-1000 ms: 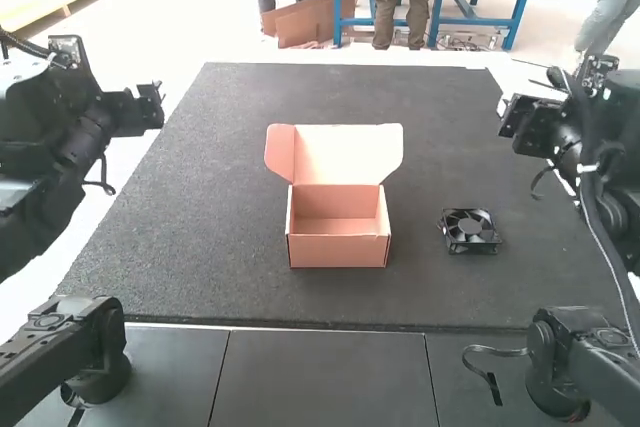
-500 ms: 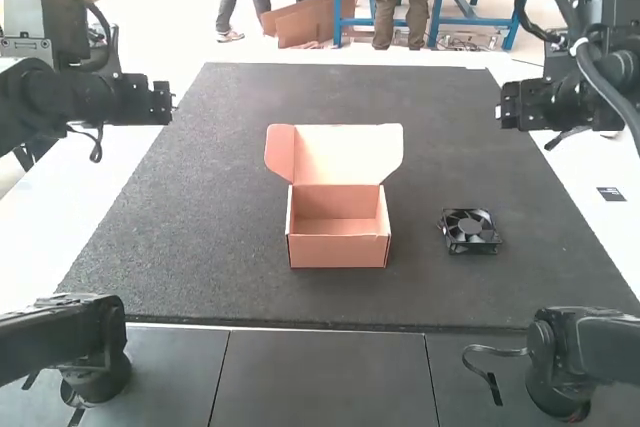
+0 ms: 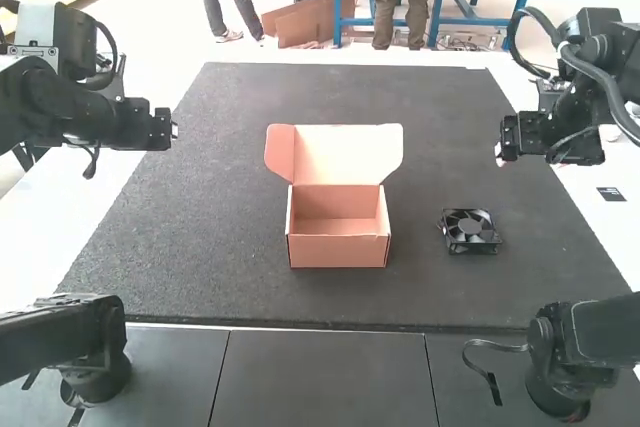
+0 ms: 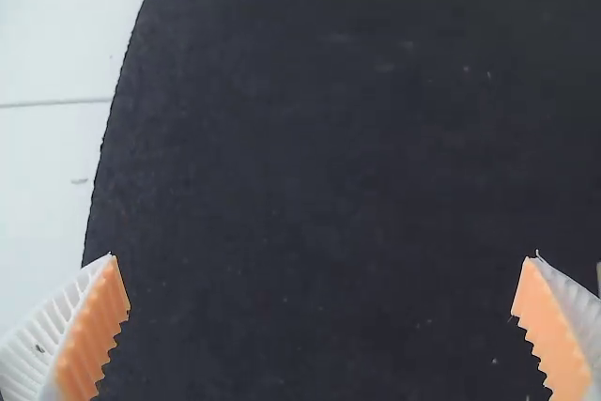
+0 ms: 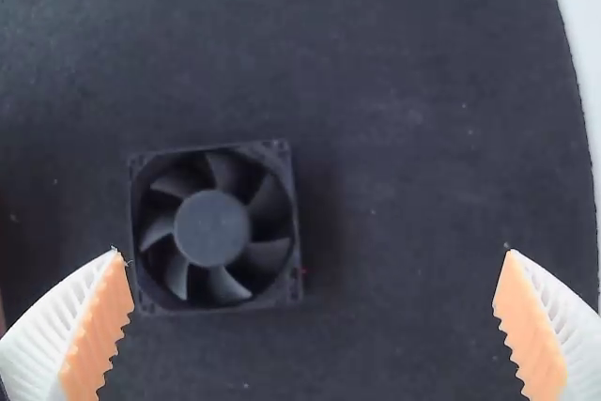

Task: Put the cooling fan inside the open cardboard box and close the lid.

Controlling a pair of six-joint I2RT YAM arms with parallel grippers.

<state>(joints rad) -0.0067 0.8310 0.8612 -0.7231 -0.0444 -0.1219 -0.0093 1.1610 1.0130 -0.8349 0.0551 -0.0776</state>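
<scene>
Lying flat on the black mat (image 3: 200, 197), the cooling fan (image 3: 470, 230) sits near the right side of the open cardboard box (image 3: 338, 222), whose lid stands up at the back. The right gripper (image 5: 310, 326) hangs above the fan, fingers spread wide. The left gripper (image 4: 324, 326), likewise spread, hovers over the mat's left edge, well apart from the box.

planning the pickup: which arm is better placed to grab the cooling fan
Right, most likely. The cooling fan lies right of the cardboard box, and the right gripper, open, looks down on it. The left gripper hangs over bare mat beyond the box.
</scene>
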